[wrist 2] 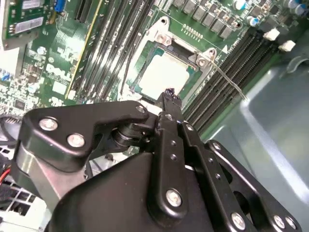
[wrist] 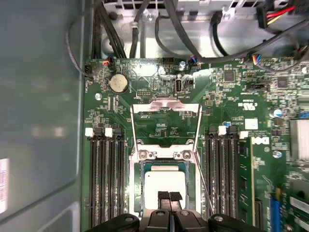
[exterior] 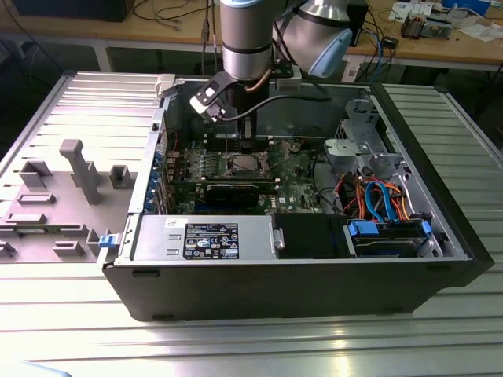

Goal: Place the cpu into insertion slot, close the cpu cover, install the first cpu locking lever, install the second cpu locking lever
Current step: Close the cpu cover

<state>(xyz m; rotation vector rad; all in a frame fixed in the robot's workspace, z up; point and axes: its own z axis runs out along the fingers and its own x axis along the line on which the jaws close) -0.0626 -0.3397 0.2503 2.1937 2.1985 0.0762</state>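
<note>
a robotics lab or electronics workshop: an open pc case (exterior: 299, 290) sits on a ribbed metal table (exterior: 236, 345), grey fixtures (exterior: 78, 169) on the exterior view's left, a far wooden bench (exterior: 440, 43) strewn with cables (exterior: 169, 12).

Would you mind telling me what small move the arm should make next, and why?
Probably shift the tool off the cpu and toward the cpu cover, ready to tip it down. The cpu already lies flat in the insertion slot, the tool hovers just over it with its fingers shut and empty, and the cpu cover is folded back open.
</note>
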